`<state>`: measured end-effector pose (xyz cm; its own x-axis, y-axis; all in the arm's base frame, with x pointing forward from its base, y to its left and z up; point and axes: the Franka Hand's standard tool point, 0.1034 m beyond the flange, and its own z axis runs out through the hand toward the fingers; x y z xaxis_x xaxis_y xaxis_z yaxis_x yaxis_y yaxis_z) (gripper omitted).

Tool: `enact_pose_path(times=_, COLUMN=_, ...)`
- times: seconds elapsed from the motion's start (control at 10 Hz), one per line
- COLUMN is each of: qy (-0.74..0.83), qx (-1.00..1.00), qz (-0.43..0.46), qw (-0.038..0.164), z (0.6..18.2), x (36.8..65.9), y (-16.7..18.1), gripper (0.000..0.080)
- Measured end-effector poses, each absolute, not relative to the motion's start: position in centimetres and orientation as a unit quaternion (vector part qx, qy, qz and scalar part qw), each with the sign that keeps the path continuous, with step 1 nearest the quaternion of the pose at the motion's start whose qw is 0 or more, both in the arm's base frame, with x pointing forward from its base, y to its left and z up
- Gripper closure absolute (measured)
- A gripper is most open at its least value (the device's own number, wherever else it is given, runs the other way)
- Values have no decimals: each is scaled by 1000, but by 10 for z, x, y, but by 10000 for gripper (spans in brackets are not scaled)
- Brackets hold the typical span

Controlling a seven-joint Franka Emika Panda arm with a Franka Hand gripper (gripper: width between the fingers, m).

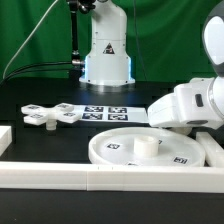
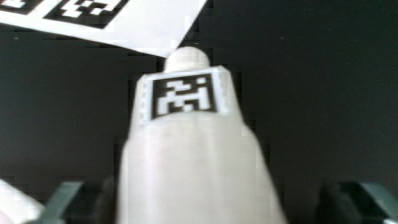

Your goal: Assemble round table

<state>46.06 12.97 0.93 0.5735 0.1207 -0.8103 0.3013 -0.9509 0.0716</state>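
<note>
White leg (image 2: 189, 160) lies between the jaws, contact with them unclear.

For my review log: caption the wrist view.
Tagged leg between the gripper fingers, marker board corner beyond.

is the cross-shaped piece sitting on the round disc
No, the cross-shaped piece stands on its stem on the black table at the exterior view's left, apart from the round disc.

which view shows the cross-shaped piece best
The exterior view: the cross-shaped piece stands whole and unblocked at that view's left, beside the marker board. The wrist view shows none of it, only the leg, a corner of the marker board and the edge of another white piece.
</note>
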Motion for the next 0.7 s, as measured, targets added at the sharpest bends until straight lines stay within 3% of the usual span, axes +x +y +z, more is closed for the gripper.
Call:
enact_pose_path(times=0.5, qy=125, qx=883, qz=-441, qw=96, z=17, x=466, y=128, gripper=393)
enact_pose_path(times=0.7, qy=135, qx=882, qz=-443, qw=89, z=38, x=471, y=123, gripper=393)
